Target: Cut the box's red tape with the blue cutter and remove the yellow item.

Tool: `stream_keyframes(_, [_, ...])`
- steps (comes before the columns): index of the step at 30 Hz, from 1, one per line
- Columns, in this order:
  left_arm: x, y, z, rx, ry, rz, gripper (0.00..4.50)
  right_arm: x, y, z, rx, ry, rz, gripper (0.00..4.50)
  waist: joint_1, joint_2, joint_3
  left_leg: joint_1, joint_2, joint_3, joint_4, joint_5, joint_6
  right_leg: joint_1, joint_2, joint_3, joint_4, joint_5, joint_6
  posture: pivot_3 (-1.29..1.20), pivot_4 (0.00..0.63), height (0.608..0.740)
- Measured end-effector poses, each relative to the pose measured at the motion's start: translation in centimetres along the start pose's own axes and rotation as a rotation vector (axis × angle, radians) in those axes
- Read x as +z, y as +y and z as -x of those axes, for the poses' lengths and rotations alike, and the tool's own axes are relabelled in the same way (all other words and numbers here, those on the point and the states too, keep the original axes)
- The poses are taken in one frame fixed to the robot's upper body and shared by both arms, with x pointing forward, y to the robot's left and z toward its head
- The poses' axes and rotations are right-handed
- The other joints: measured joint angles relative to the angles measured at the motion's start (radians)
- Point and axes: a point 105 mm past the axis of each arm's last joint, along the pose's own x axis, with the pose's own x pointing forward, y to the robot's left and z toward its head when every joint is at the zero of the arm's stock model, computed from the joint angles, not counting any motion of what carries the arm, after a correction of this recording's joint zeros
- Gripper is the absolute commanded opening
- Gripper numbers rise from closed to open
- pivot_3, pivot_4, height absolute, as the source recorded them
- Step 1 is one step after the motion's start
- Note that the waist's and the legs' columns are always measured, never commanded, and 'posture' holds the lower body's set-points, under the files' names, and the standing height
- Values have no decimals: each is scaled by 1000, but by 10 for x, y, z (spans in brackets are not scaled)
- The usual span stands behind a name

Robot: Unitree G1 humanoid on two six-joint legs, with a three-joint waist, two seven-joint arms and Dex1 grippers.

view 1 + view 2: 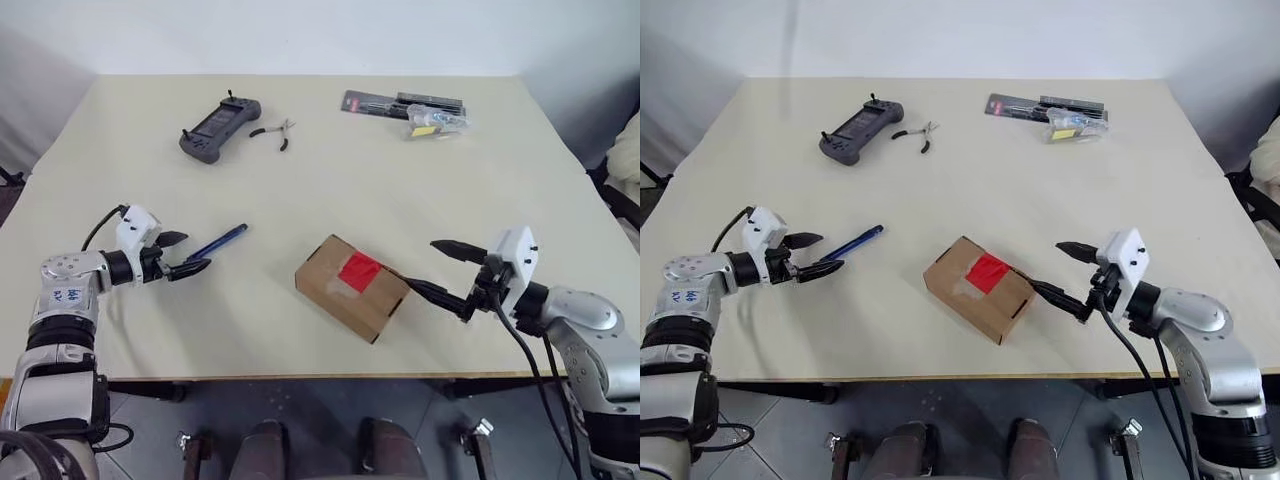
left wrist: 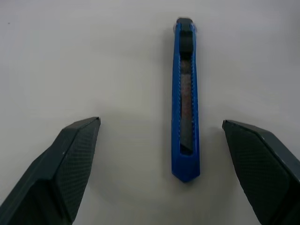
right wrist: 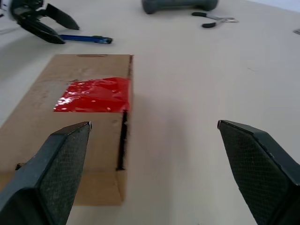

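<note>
Left pincer lines up on the cutter

At left of centre the blue cutter (image 1: 217,243) lies flat on the bench (image 1: 320,140); the left pincer (image 1: 181,254) gapes wide at its near end, empty. Slim, stiff, light and likely slippery: best pinched across its ribbed middle. The right pincer (image 1: 440,267), also spread, waits beside the box (image 1: 351,286).

Both grippers' fingers (image 1: 186,268) spread wide, empty.

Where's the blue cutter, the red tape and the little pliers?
blue cutter (image 2: 186,101): left wrist view, middle of its body.
red tape (image 1: 360,271): left eye view, centre of the patch.
pliers (image 1: 274,131): left eye view, near the joint.
</note>
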Motion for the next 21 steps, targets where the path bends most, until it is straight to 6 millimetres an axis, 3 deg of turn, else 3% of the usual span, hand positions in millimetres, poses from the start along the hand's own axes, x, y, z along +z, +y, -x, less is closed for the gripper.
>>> stream_keyframes(12, [-3,-3,-4,-42,44,-58,466,2,2,4,-17,-3,2,4500,-7,0,0,11,0,6,-1,0,0,2,0,9,8,0,0,0,150,740])
stream_keyframes(21, [-5,-4,3,-56,27,-52,424,11,-1,-2,17,-18,32,4500,-14,0,0,13,0,9,-3,0,0,2,0,12,8,0,0,0,150,740])
